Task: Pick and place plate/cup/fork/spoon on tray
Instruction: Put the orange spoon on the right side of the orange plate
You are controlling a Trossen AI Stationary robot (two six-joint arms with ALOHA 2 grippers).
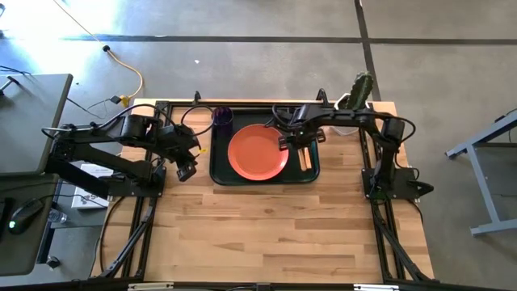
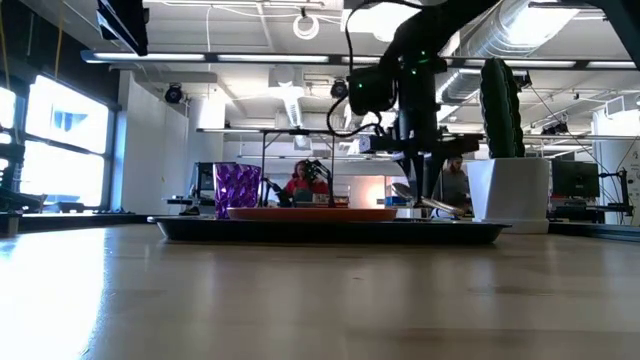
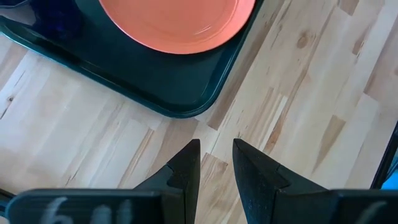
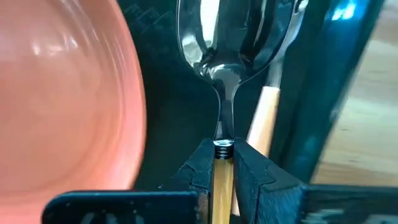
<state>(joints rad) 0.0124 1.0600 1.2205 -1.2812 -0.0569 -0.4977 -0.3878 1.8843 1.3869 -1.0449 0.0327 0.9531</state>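
From the high view I saw the tray (image 1: 265, 175) sitting near the far edge of the table (image 1: 275, 234), with the plate (image 1: 258, 151) lying flat in its middle and the cup (image 1: 222, 118) in the tray's far left corner. My right gripper (image 1: 292, 142) hung over the tray's right side, just beside the plate's rim, where two tan handles lay along the tray's right edge. My left gripper (image 1: 186, 168) waited over bare wood just off the tray's left edge. In the low view the tray showed edge-on with the cup (image 2: 237, 191) standing upright at its left end and the plate (image 2: 312, 212) low inside the rim; the right arm came down at the tray's right end, with a white pot (image 2: 515, 194) holding a cactus behind it. Through the left wrist camera I saw that gripper's fingers (image 3: 186, 168) apart with a narrow gap, nothing between them, above the wood by a rounded tray corner (image 3: 180, 106). Through the right wrist camera the gripper (image 4: 222, 163) was pinched on the spoon (image 4: 214, 59) at its handle, the bowl over the tray floor between the plate (image 4: 62, 93) and the fork (image 4: 273, 93), which lay just beside it along the rim.
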